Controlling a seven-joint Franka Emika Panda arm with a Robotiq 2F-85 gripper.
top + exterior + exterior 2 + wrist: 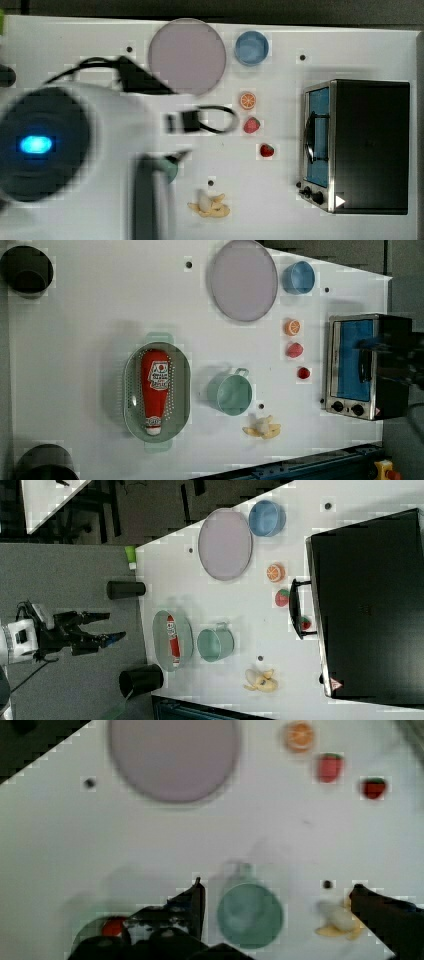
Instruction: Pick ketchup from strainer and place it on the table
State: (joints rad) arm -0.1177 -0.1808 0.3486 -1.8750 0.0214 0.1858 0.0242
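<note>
The ketchup (154, 385), a slim red bottle with a white cap and a white-and-red label, lies lengthwise in the pale green perforated strainer (131, 390) on the white table (90, 315). The right view shows the bottle (173, 639) in the strainer (161, 635), and my gripper (110, 626) hanging open well away from the tabletop, holding nothing. In the wrist view the open gripper (277, 895) frames the green cup (249, 916), and a bit of the red ketchup (114, 926) shows beside one finger (196, 905). My blurred arm (60, 145) covers the top view's left.
A green cup (231, 394) stands close beside the strainer. Around it are a peeled banana (261, 428), two strawberries (294, 350), an orange half (292, 327), a lilac plate (243, 280), a blue bowl (299, 277) and a toaster oven (357, 365). Black cylinders (27, 270) stand at two table corners.
</note>
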